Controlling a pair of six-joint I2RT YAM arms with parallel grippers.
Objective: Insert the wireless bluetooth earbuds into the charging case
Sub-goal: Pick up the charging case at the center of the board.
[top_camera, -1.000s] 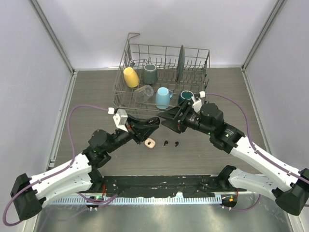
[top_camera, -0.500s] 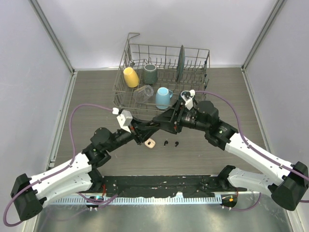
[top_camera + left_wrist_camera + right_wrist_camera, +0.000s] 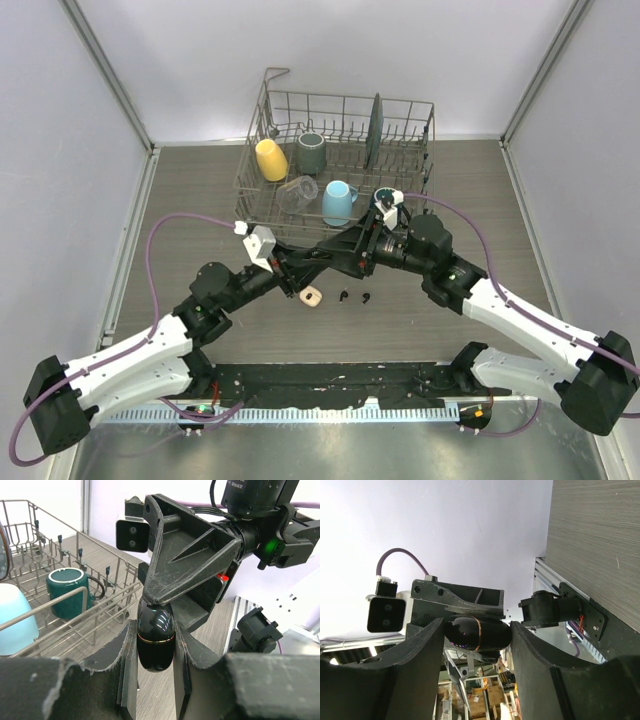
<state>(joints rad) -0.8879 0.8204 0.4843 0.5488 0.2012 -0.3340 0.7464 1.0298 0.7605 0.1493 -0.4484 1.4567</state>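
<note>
Earbuds (image 3: 343, 296): loose on bench (image 3: 200, 190), none inserted. Charging case (image 3: 155, 630): aloft, unopened, clenched in left claw (image 3: 156, 655); flanked by right claw (image 3: 477, 630), grip unclear. Remaining: opening, seating both.

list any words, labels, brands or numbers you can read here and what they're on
No text can be read in any view.
black charging case: glossy, no logo or lettering showing.
green mug: plain, no print.
cardboard boxes in the background of the right wrist view: any markings are too small and blurred to read.
</note>
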